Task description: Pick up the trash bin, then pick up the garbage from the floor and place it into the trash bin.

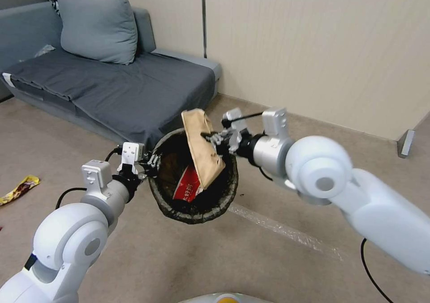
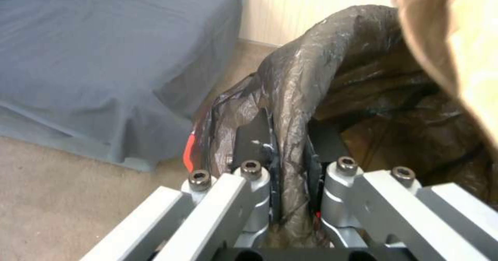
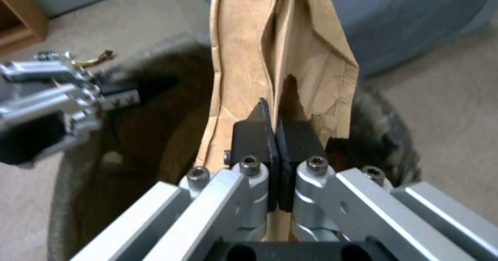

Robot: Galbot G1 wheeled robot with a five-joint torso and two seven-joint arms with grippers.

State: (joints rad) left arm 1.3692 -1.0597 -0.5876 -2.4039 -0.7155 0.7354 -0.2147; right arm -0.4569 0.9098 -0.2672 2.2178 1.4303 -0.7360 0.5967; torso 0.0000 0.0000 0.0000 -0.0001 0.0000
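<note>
– Nearest, what's each arm got?
– Left end effector (image 1: 151, 163) is clamped on the bin (image 1: 193, 177) rim, liner pinched between its fingers, bin held off the floor. Right end effector (image 1: 214, 139) is closed on a tan bag (image 1: 202, 145), half inside the bin.
– Progress?
– Bin's up; a red packet (image 1: 188, 187) is inside. The bag isn't released, and a yellow wrapper (image 1: 19, 189) lies on the floor.
– Any writing?
– White characters on the packet, unreadable.

The red packet (image 1: 187, 187) in the trash bin (image 1: 193, 209) bears white characters, too small to read.
</note>
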